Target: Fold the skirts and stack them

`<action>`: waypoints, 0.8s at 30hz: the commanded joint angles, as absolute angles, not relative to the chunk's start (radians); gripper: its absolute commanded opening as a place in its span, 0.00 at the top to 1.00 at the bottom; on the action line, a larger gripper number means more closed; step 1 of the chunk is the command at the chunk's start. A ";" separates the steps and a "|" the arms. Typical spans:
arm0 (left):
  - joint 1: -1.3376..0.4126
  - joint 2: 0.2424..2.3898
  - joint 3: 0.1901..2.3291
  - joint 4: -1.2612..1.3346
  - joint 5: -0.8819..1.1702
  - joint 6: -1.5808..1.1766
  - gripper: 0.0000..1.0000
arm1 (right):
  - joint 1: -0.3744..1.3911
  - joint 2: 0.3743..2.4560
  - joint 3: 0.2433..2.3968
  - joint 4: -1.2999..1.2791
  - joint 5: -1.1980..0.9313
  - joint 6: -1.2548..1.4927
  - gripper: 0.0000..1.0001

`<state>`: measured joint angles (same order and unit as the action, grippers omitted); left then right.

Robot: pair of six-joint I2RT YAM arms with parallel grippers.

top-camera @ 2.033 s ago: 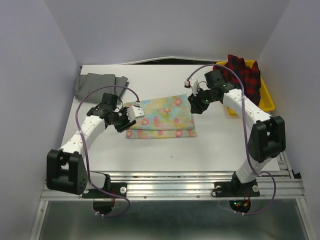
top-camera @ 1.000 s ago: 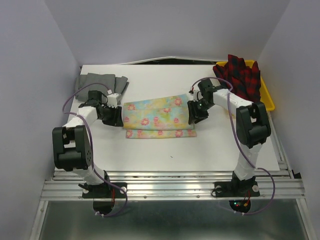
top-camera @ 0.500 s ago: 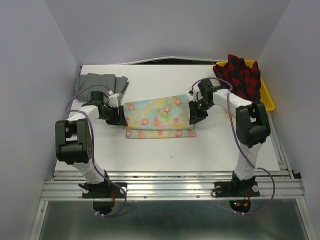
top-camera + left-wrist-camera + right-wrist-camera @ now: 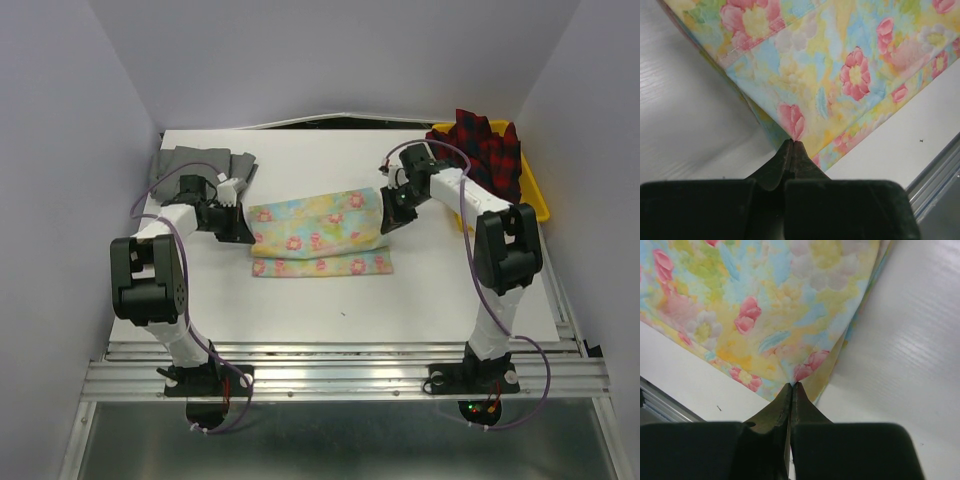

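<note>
left claw point(image 4: 791, 142), right claw point(image 4: 791, 385), newly pinching skirt point(image 4: 318, 226)

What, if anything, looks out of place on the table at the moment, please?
The red plaid skirt stands out: it sits crumpled in a heap on the yellow tray at the far right, draping over its rim. The floral skirt lies neatly mid-table.

Floral skirt point(image 4: 318, 235) between left hand point(image 4: 243, 232), right hand point(image 4: 386, 222)
</note>
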<state>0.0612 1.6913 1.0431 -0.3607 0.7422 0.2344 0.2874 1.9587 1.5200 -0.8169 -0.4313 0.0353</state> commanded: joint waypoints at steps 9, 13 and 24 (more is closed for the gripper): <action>0.069 1.605 1.103 -0.578 0.801 0.373 1.00 | 0.279 1.833 1.487 -0.922 -0.422 -0.172 0.99; 0.069 1.626 1.060 -0.621 0.767 0.445 1.00 | 0.279 1.827 1.358 -0.877 -0.377 -0.218 0.99; 0.012 1.704 1.011 -0.623 0.704 0.518 0.99 | 0.279 1.933 1.288 -0.778 -0.321 -0.206 0.85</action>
